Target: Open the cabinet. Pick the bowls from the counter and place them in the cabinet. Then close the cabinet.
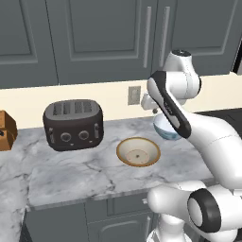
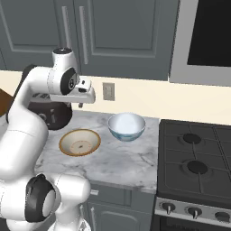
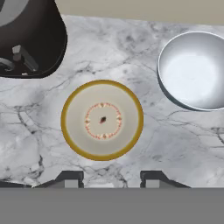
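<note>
Left to right along the marble bench: black toaster, then cream bowl with tan rim, then white bowl with blue pattern, each apart from its neighbour. Cabinet above, both doors shut, so opening judged not yet done.

Gripper held high, pointing straight down, cream bowl roughly centred beyond the tips; judged a survey or approach pose. Fingers partly open, holding nothing.

Hand view gives bowl interiors from above. Right base view adds the stove beside the bench; left base view hides most of the white bowl behind the arm.
</note>
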